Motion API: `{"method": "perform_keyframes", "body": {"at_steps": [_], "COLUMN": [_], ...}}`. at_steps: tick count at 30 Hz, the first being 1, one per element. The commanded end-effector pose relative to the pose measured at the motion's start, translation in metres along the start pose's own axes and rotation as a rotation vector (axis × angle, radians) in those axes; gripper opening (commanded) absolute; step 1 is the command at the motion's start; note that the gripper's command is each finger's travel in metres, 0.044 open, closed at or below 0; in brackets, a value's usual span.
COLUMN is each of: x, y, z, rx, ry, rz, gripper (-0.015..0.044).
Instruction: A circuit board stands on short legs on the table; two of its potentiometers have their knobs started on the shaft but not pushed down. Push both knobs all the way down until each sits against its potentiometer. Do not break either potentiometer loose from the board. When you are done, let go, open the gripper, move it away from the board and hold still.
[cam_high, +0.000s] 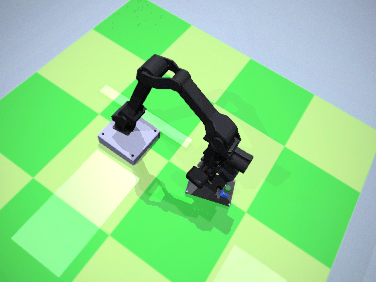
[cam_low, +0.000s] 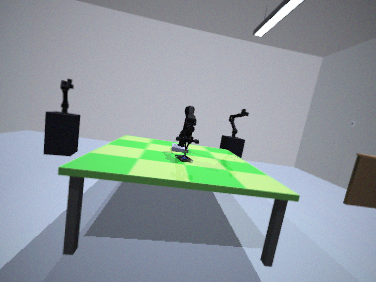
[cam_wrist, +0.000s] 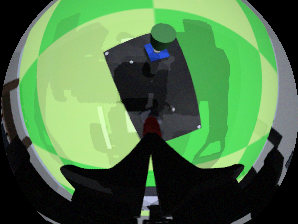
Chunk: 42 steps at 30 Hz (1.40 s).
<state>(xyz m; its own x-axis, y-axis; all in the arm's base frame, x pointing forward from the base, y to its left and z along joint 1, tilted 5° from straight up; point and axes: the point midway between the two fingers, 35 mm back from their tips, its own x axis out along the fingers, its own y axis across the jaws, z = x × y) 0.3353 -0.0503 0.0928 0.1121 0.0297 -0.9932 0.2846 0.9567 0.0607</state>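
The dark circuit board (cam_high: 207, 195) (cam_low: 187, 158) (cam_wrist: 131, 80) stands on the table. At its far end in the wrist view, a green knob (cam_wrist: 163, 35) (cam_high: 227, 188) stands over a blue potentiometer (cam_wrist: 155, 53) (cam_high: 224, 194), with a bit of pale shaft between them. At the near end a dark red knob (cam_wrist: 151, 126) shows just beyond the tips of my gripper (cam_wrist: 150, 136). My gripper is shut, fingertips together, over or against the red knob; whether they touch cannot be told. The fingers hide part of the red knob, and its potentiometer and seating cannot be made out.
The arm's pale base plate (cam_high: 131, 145) is on the table behind the board. The checkered table (cam_low: 150, 175) extends around them. Two other arms on black pedestals (cam_low: 62, 134) (cam_low: 232, 144) stand beyond the table. A brown panel (cam_low: 362, 181) is at the right.
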Motion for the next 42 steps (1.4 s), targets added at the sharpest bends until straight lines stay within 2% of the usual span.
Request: {"method": "perform_keyframes", "body": {"at_steps": [1,42], "x": [0.0035,0.0077], "y": [-0.0010,-0.0010], "z": [-0.0006,-0.0006], "rx": [0.005,0.005], "ry": [0.003,0.003], "rz": [-0.006,-0.006], "gripper": [0.0000,0.0000]}}
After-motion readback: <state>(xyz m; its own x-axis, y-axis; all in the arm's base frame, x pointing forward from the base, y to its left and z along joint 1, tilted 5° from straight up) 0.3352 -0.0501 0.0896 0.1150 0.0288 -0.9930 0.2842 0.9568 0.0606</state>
